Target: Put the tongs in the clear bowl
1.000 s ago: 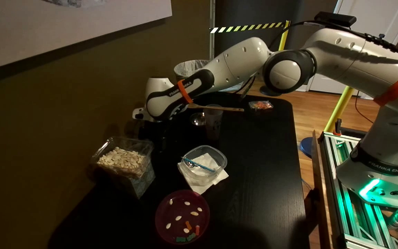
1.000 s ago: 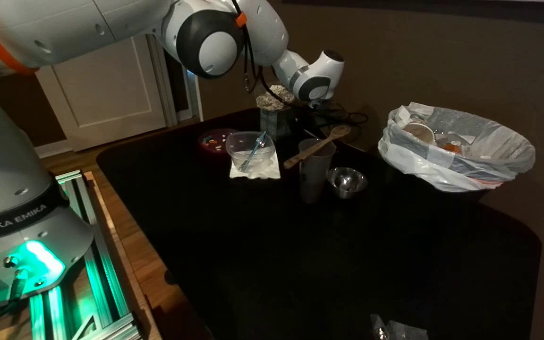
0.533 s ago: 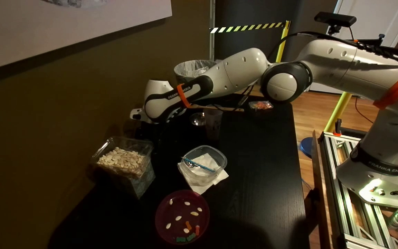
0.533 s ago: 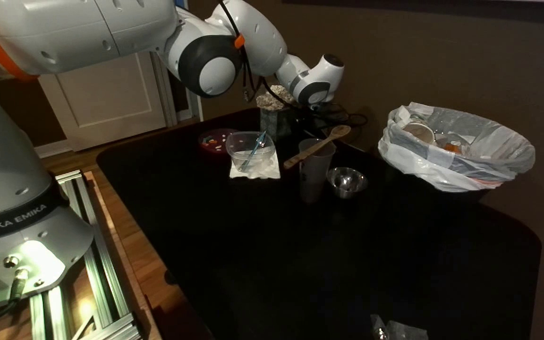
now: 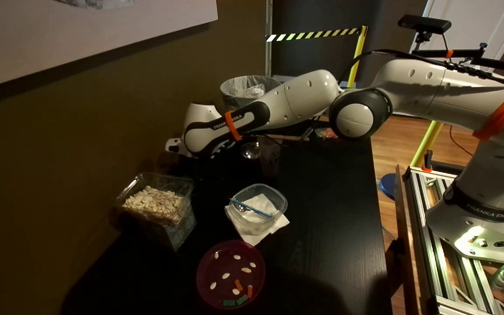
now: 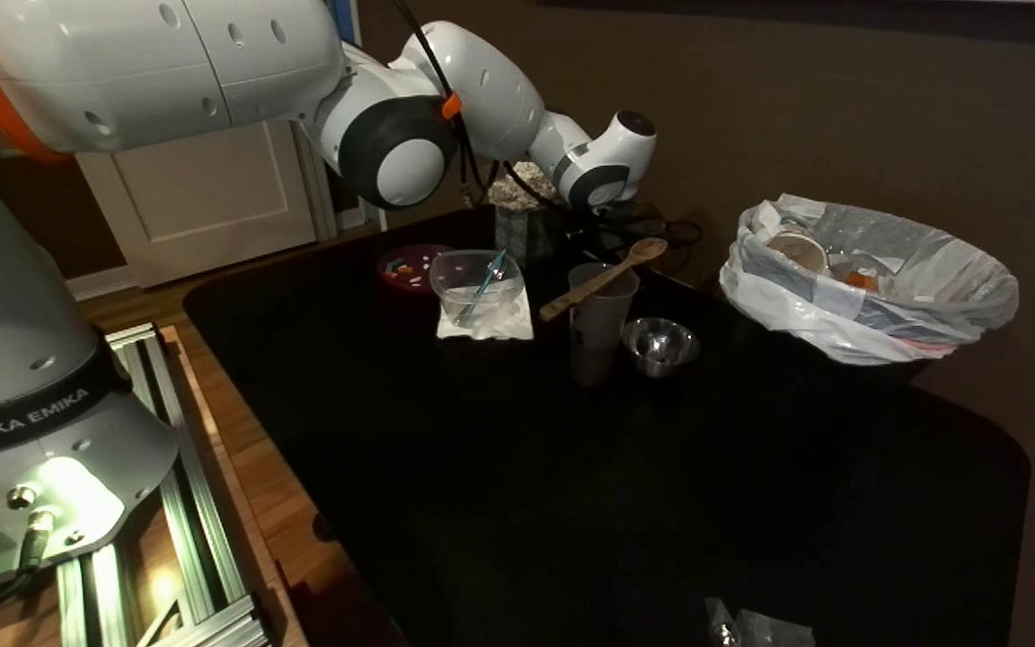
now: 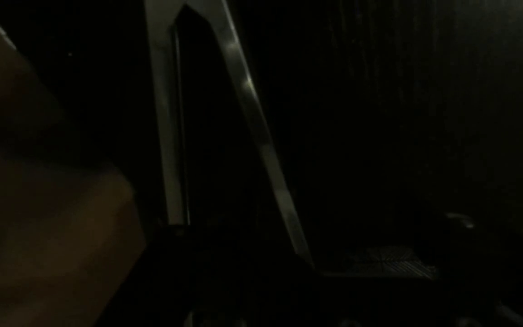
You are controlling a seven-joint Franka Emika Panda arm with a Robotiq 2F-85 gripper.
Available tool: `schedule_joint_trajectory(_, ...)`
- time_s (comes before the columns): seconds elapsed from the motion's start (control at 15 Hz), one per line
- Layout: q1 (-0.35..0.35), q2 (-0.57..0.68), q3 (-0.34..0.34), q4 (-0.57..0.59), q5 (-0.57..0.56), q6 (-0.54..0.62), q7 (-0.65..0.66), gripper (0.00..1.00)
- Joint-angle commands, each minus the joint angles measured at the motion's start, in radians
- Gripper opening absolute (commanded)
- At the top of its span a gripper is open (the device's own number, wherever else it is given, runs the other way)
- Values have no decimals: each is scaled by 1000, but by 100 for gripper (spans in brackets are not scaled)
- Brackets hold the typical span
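Observation:
The metal tongs [image 7: 248, 86] spread in a V in the wrist view, with the joined end at the top. Their lower ends run into the dark shape of my gripper [image 7: 334, 254]. One grooved finger pad [image 7: 395, 262] shows faintly beside the right arm of the tongs. It is too dark to tell whether the jaws are open or shut on the tongs. In both exterior views the gripper and tongs are lost in shadow under the wrist, by the wall. The clear bowl [image 5: 252, 227] stands on a white napkin with a blue-handled utensil in it; it also shows here [image 6: 446, 283].
A tub of pale seeds [image 5: 153, 203] stands close to the hand by the wall. A tall cup [image 6: 603, 332] with a wooden spoon [image 6: 603, 283] across it and a metal bowl [image 6: 659, 346] stand nearby. A dark red plate [image 5: 228, 267] holds seeds and candies. A lined bin [image 6: 841, 332] is beside the table.
The elbow and upper arm have come down. The hand has hardly moved, only slightly lower. The base light has changed from green to white.

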Motion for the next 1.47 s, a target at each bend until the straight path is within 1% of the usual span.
schedule_joint_trajectory(0.0, 8, 57, 6, 80, 5, -4, 2, 51)
schedule_joint_trajectory(0.07, 7, 61, 6, 84, 6, -3, 4, 50)
schedule_joint_trajectory(0.2, 5, 64, 8, 91, 9, -1, 9, 35)
schedule_joint_trajectory(0.27, 5, 65, 8, 95, 9, 1, 13, 25)
schedule_joint_trajectory(0.4, 3, 62, 9, 97, 13, 1, 27, 10)
schedule_joint_trajectory(0.47, 3, 58, 8, 95, 14, -3, 42, 3)
schedule_joint_trajectory(0.53, 2, 54, 7, 94, 14, -1, 53, 0)
schedule_joint_trajectory(0.6, 1, 51, 8, 92, 15, 1, 59, 1)
schedule_joint_trajectory(0.67, -1, 46, 9, 90, 17, 4, 71, 3)
schedule_joint_trajectory(0.8, -4, 35, 6, 85, 17, -1, 106, 4)
schedule_joint_trajectory(1.0, -4, 8, -29, 65, 2, -12, 215, 3)
schedule_joint_trajectory(1.13, -3, -21, -73, 42, -17, -48, 313, 3)
schedule_joint_trajectory(1.4, -15, -68, -117, 3, -13, -120, 421, 3)
